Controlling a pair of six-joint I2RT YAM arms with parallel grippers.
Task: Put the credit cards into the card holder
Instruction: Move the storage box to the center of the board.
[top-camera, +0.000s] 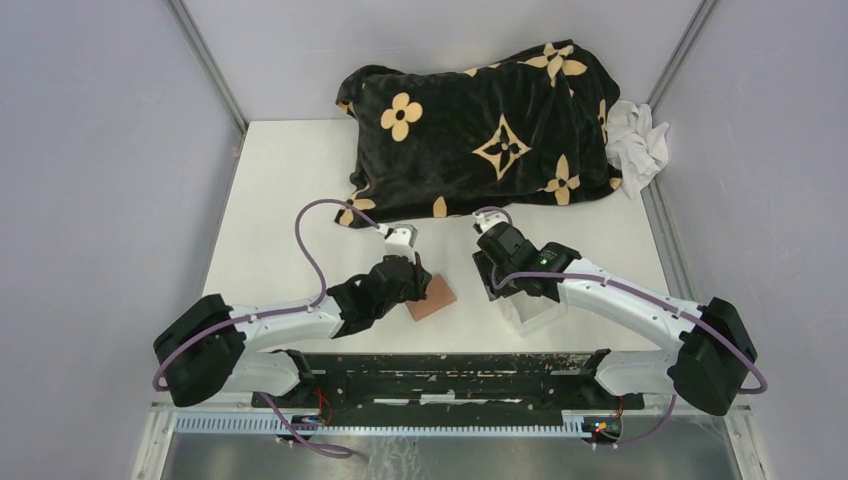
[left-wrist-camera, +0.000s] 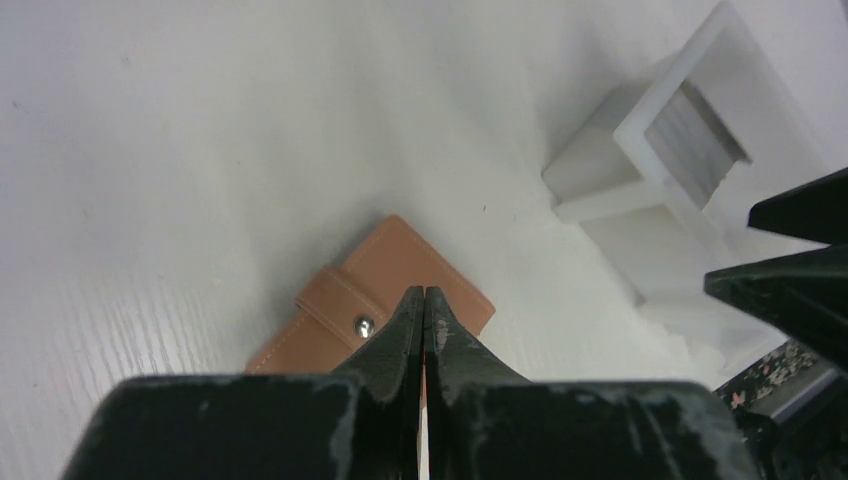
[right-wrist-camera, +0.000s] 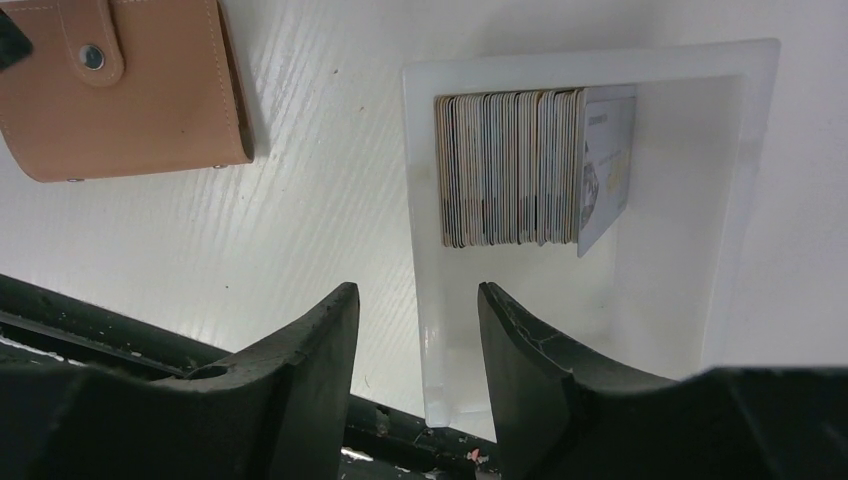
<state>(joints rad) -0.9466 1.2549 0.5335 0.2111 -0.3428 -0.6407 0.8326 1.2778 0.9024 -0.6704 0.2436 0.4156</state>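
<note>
The brown leather card holder (top-camera: 432, 297) lies shut on the white table, its snap strap fastened (left-wrist-camera: 364, 325). My left gripper (left-wrist-camera: 423, 292) is shut just above it, tips over its middle; I make out no card between the fingers. The credit cards (right-wrist-camera: 510, 170) stand on edge in a stack inside a clear plastic tray (right-wrist-camera: 590, 55), and one pale card (right-wrist-camera: 605, 170) leans at the stack's right end. My right gripper (right-wrist-camera: 415, 290) is open and straddles the tray's left wall, holding nothing. The card holder (right-wrist-camera: 120, 90) is at the upper left of the right wrist view.
A black blanket with tan flower patterns (top-camera: 480, 130) is heaped across the back of the table, a white cloth (top-camera: 635, 145) beside it at the right. The tray (top-camera: 530, 310) sits near the front edge under the right arm. Grey walls stand on both sides.
</note>
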